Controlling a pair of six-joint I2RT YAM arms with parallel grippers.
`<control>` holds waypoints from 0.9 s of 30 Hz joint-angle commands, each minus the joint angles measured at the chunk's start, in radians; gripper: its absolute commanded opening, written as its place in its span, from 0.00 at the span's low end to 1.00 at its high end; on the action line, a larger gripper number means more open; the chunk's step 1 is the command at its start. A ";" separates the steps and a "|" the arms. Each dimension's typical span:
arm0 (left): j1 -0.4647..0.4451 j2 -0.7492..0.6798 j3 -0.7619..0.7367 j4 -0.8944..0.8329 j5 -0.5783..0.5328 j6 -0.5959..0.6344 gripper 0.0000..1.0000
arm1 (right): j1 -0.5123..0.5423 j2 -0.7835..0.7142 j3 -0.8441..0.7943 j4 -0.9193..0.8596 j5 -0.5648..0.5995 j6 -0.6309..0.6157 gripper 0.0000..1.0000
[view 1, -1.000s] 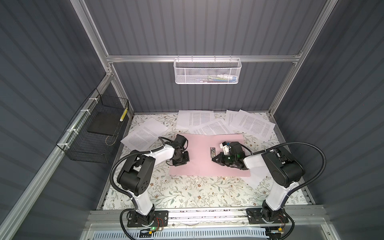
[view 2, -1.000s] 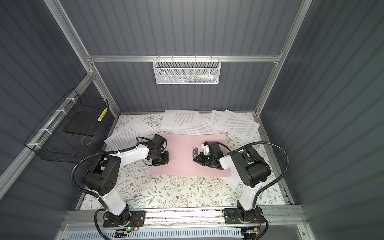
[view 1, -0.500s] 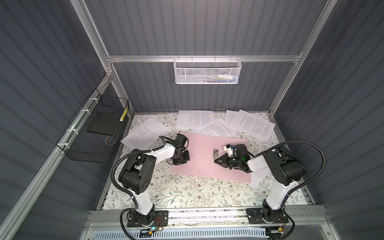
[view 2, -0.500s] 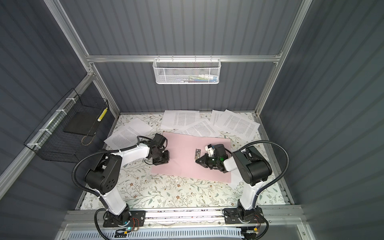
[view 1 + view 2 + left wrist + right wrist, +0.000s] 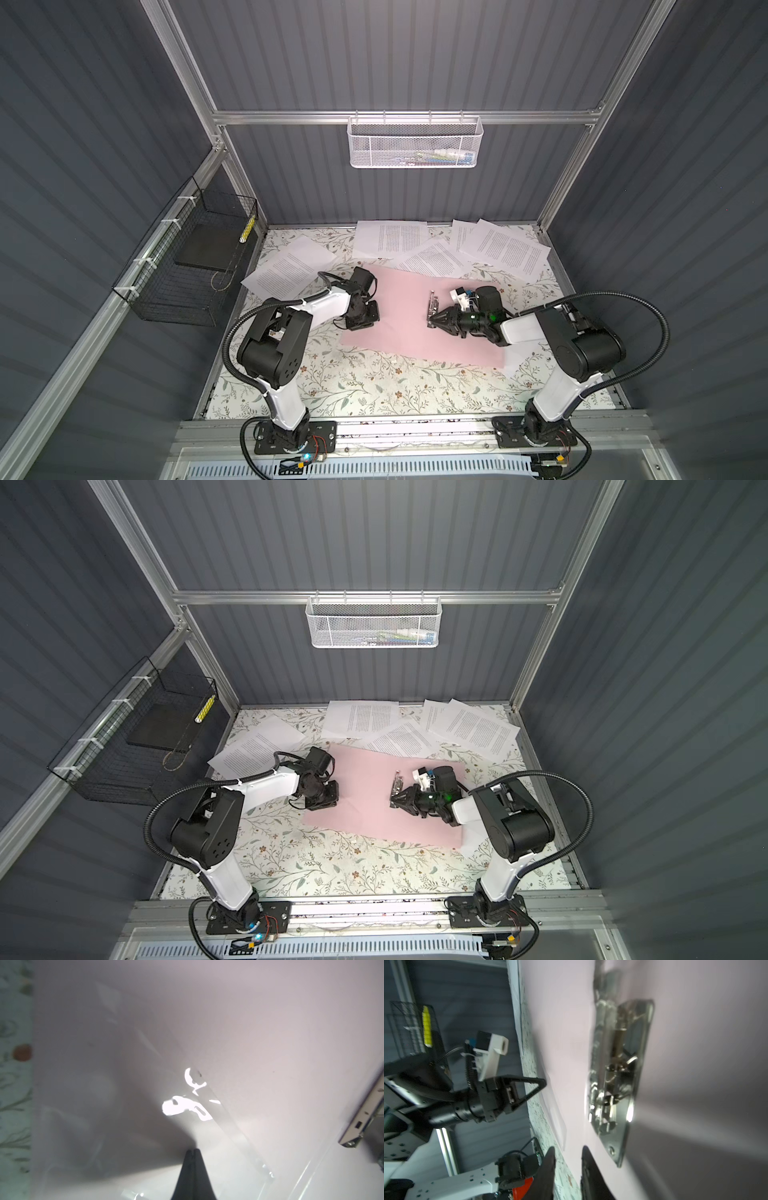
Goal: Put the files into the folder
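Currently the folder (image 5: 399,299) is lying flat and spread open mid-frame in both top views. The files (image 5: 395,241) are fanning loose along the upper part of the frame, none inside yet. Sheets are looking light, floppy and slick on each other, so pinching one free corner at a time is likely best. Folder card is looking thin and bendy; the metal clip (image 5: 614,1076) is probably its only stiff spot. The left gripper (image 5: 193,1150) is sitting tips-together over the folder's left side. The right gripper (image 5: 568,1150) is standing parted and empty by the clip's end; a second ago it was closed. Folder has shifted, its right side swinging toward the front.
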 commanded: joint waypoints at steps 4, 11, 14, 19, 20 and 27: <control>0.018 0.106 -0.101 -0.171 -0.151 0.025 0.00 | 0.001 -0.080 0.017 -0.124 0.012 -0.082 0.41; 0.018 0.091 -0.109 -0.138 -0.087 0.040 0.00 | 0.010 -0.171 0.050 -0.322 0.092 -0.195 0.53; 0.017 0.057 -0.085 -0.109 0.006 0.051 0.00 | 0.004 -0.218 0.057 -0.398 0.142 -0.243 0.64; 0.012 -0.041 -0.003 -0.183 -0.039 0.051 0.08 | -0.031 -0.320 0.055 -0.494 0.172 -0.285 0.75; 0.016 -0.060 0.009 -0.203 -0.064 0.057 0.09 | -0.041 -0.356 0.052 -0.522 0.191 -0.292 0.78; 0.024 -0.210 0.030 -0.173 0.148 0.098 0.41 | -0.085 -0.517 0.071 -0.757 0.330 -0.391 0.95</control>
